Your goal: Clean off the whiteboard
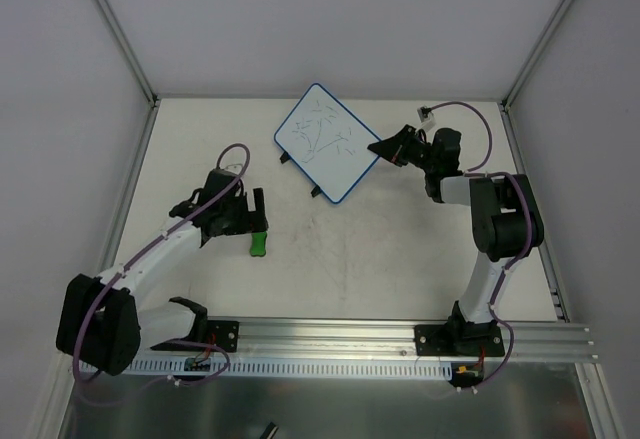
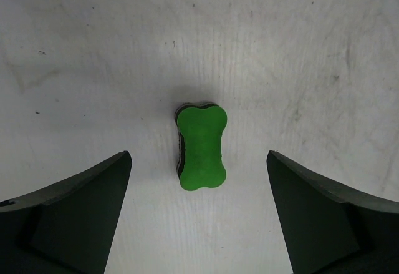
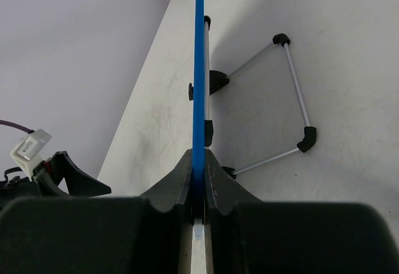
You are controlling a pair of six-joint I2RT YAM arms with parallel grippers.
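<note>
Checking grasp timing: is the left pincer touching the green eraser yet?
Apart. The left wrist view shows the green eraser lying between the open left pincer's fingers, with table visible on both sides of it.

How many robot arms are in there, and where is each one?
2. The left arm, near left, holds the left gripper open over the green eraser. The right arm, near right, has the right gripper shut on the whiteboard's edge. No others show.
</note>
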